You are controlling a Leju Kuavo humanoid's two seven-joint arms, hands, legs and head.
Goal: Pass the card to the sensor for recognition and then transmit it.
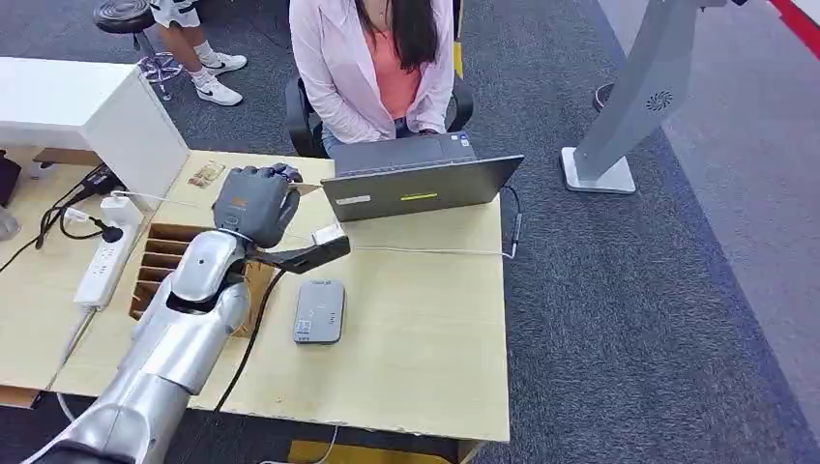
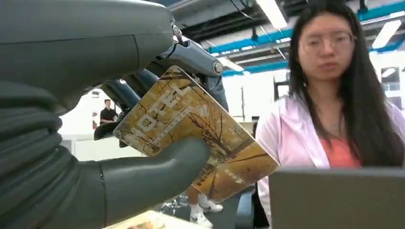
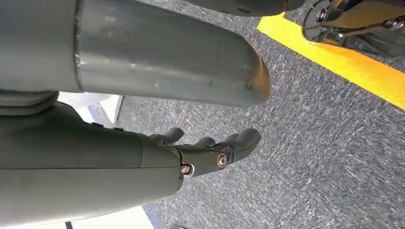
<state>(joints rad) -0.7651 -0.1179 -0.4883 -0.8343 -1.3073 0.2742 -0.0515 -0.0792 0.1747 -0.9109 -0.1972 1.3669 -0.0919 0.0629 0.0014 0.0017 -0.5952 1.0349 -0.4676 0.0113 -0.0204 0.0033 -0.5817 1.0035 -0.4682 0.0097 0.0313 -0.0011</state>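
My left hand [image 1: 254, 205] is raised above the table's far side, near the laptop's left corner. In the left wrist view it [image 2: 143, 143] pinches a brown and gold card [image 2: 196, 131] between thumb and fingers, the card's free corner toward the person. The grey card sensor [image 1: 319, 310] lies flat on the wooden table [image 1: 425, 329], nearer to me than the hand and apart from it. My right hand [image 3: 210, 152] hangs over grey carpet, fingers loosely extended and holding nothing.
A person in a pink jacket [image 1: 372, 68] sits behind an open grey laptop [image 1: 421, 184]. A slotted wooden card holder [image 1: 164, 256] lies under my left arm. A white power strip [image 1: 104, 261] and cables lie at the left. A white cable [image 1: 425, 251] crosses the table.
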